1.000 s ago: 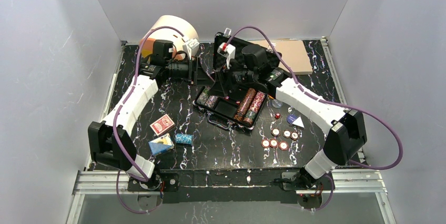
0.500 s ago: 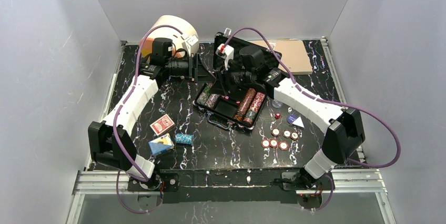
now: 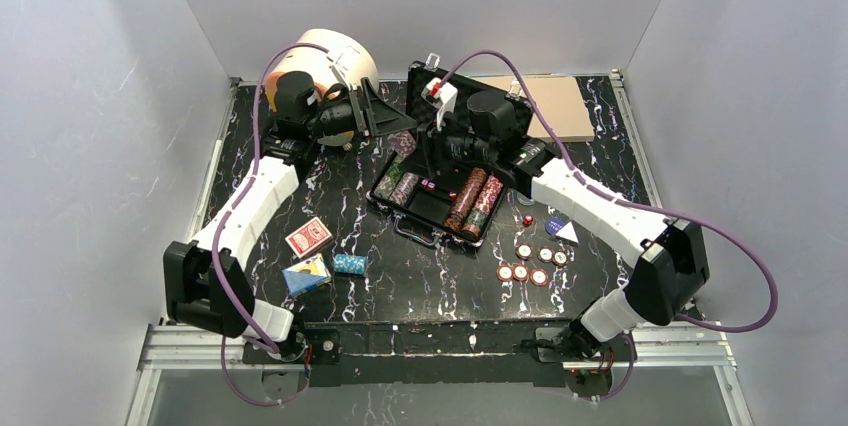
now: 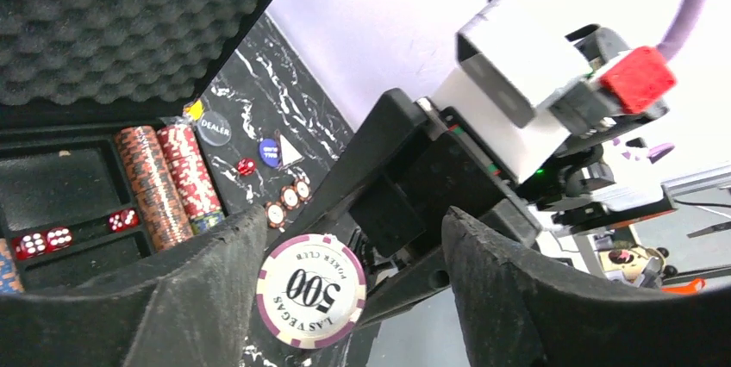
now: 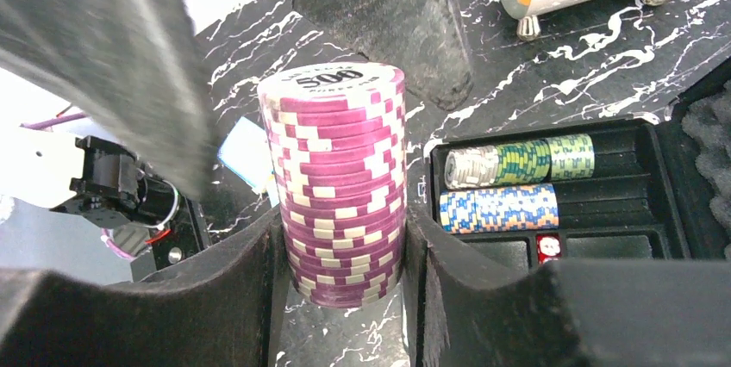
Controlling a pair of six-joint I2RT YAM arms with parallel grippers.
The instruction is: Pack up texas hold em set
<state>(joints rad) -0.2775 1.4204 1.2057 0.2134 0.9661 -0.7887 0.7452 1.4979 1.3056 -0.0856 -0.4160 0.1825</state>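
The black briefcase (image 3: 436,208) lies open at mid table, foam lid (image 4: 112,22) raised. Its tray holds red chip rows (image 3: 470,196), green and blue rows (image 5: 517,160) and red dice (image 4: 43,242). My right gripper (image 5: 340,264) is shut on an upright stack of purple-and-white chips (image 5: 338,186), just left of the case over the table; the stack also shows in the top view (image 3: 403,143). My left gripper (image 4: 353,289) is open, its fingers (image 5: 388,14) spread around the stack's top "500" chip (image 4: 312,291), which lies near one finger.
Loose chips (image 3: 525,266), round buttons (image 3: 555,226) and a red die (image 3: 527,219) lie right of the case. A red deck (image 3: 308,238), blue deck (image 3: 306,274) and small blue chip stack (image 3: 349,263) lie front left. Cream cylinder (image 3: 335,56) and tan board (image 3: 555,106) stand at the back.
My left gripper has swung up, now open over the purple stack. My right gripper has closed on the stack.
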